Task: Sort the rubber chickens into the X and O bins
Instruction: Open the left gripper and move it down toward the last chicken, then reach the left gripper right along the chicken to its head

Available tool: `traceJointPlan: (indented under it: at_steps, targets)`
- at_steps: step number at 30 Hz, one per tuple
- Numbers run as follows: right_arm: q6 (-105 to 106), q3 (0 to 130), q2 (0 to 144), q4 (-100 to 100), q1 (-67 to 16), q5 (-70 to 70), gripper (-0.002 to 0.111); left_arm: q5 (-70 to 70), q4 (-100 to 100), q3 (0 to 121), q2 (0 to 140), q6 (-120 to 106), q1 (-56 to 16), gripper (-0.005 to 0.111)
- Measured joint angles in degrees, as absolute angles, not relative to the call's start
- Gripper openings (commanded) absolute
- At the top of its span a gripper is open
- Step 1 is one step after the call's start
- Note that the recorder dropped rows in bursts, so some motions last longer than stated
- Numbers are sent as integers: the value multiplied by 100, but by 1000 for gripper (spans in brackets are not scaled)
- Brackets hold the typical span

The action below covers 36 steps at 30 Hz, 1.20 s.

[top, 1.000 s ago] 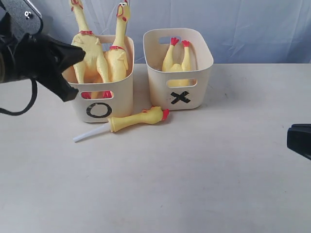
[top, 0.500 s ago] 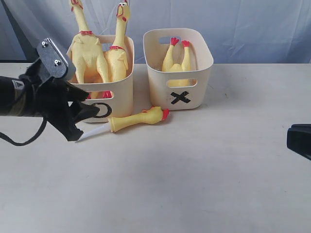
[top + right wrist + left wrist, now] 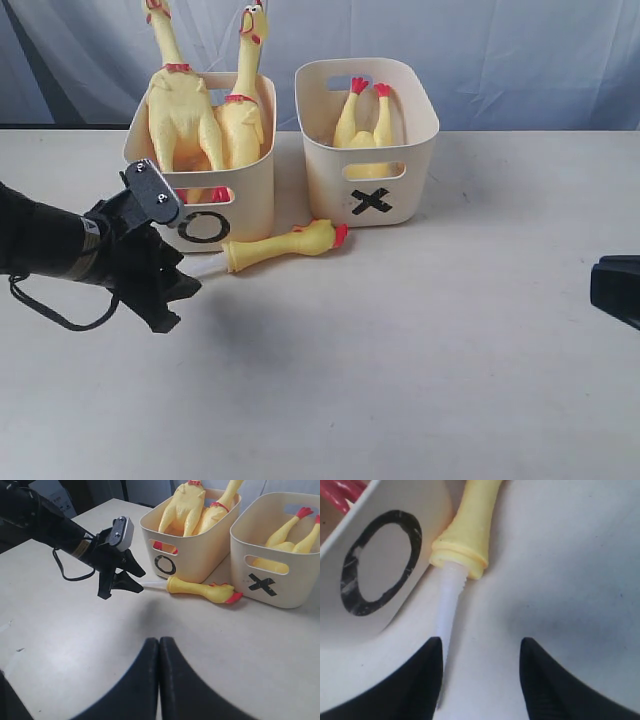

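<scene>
A head-and-neck rubber chicken (image 3: 285, 245) on a white stick (image 3: 449, 600) lies on the table in front of both bins. My left gripper (image 3: 185, 298) is low over the table and open at the stick's free end. That end lies just inside one finger (image 3: 427, 680), and nothing is gripped. Two whole chickens (image 3: 185, 110) (image 3: 243, 110) stand in the O bin (image 3: 250, 195). A headless body (image 3: 365, 125) lies feet up in the X bin (image 3: 330, 190). My right gripper (image 3: 159, 642) is shut and empty, far off at the right.
A blue cloth backdrop (image 3: 520, 50) hangs behind the pale table (image 3: 420, 360). A black part of the right arm (image 3: 615, 288) shows at the right edge. The two bins stand side by side at the back with a narrow gap between them.
My left arm has come down from beside the O bin's upper left to table level, and its open fingers now sit at the stick's end. The right arm has not moved.
</scene>
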<state>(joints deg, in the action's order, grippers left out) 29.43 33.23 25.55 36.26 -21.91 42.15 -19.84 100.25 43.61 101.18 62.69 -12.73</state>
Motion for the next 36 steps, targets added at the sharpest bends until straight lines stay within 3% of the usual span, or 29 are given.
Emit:
traceJointPlan:
  at_steps: [15,36]
  targets:
    - [2943,3323,2555,3626,-2191,4215,-1,-1950,9801,4827,10838,6079,-1273,47]
    - [2943,3323,2555,3626,-2191,4215,-1,-3687,9741,4890,11058,6066,-1273,46]
